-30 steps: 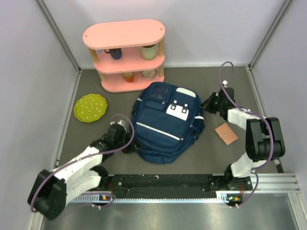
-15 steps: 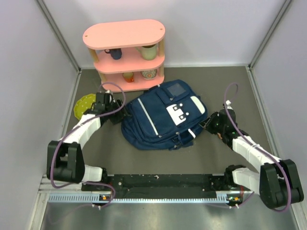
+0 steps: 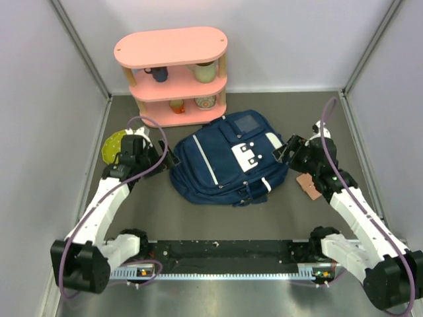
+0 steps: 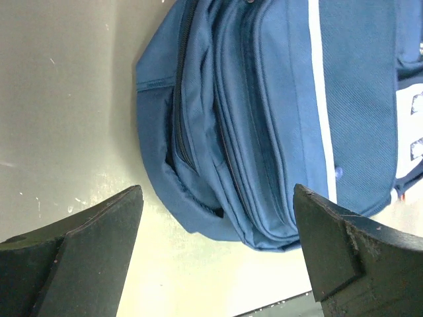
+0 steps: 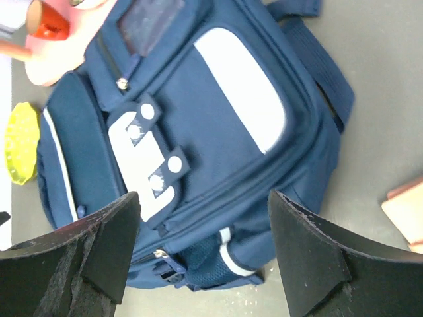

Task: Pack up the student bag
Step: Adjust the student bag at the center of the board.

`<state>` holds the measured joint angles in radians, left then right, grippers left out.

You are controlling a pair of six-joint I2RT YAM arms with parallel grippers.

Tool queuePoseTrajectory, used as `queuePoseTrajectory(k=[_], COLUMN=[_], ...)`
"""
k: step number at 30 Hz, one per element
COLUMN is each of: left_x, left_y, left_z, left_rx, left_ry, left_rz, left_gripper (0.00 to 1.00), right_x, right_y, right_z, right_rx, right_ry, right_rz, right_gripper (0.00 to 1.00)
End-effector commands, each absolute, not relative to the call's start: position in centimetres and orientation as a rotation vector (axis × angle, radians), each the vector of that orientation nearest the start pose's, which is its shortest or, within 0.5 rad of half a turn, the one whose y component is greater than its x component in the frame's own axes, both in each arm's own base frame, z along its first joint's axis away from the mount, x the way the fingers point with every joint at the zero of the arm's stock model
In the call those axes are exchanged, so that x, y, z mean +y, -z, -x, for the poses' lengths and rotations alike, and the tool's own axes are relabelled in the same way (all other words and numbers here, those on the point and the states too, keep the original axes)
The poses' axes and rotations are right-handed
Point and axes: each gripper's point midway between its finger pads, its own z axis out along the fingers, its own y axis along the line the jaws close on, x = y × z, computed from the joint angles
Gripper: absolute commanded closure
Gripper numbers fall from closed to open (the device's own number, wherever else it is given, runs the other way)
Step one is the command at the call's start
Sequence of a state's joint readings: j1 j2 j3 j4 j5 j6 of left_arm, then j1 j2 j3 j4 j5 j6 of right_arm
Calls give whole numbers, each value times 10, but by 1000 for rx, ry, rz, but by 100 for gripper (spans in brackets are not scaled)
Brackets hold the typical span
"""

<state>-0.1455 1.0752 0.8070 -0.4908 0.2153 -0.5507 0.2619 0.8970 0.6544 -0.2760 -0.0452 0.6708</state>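
Up from the bases: over to the left gripper (image 3: 166,157), spread wide, clutching nothing, just beside the left end of the bag (image 3: 228,162). Same across at the right gripper (image 3: 285,150): jaws apart, empty, just off the right flank. Lying flat mid-table between the pair, front up, long axis running across and tilting far-right. About equally near for either arm, by the look of it. Beyond, touching or just short of the shelf (image 3: 170,46).

Bright, even light, soft shadows, mostly sharp focus.
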Motion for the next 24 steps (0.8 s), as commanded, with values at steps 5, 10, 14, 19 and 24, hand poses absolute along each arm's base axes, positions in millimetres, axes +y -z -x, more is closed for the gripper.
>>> queuePoseTrajectory(k=[5, 10, 14, 19, 24], left_x=[-133, -177, -198, -236, -273], left_y=[-182, -197, -188, -180, -174], left_z=[-253, -232, -225, -218, -220], left_rx=[2243, 2172, 2192, 2250, 2285], left_ry=[808, 931, 913, 922, 834], left_rz=[399, 492, 558, 594, 571], left_gripper=[1, 3, 9, 18, 18], right_x=[148, 152, 156, 159, 158], right_y=[-200, -197, -196, -194, -192], right_z=[-317, -331, -335, -334, -330], right_rx=[2107, 2119, 2120, 2123, 2122], right_ry=[-661, -578, -570, -579, -584], right_rz=[-172, -197, -205, -196, -197], right_gripper=[24, 21, 21, 22, 22])
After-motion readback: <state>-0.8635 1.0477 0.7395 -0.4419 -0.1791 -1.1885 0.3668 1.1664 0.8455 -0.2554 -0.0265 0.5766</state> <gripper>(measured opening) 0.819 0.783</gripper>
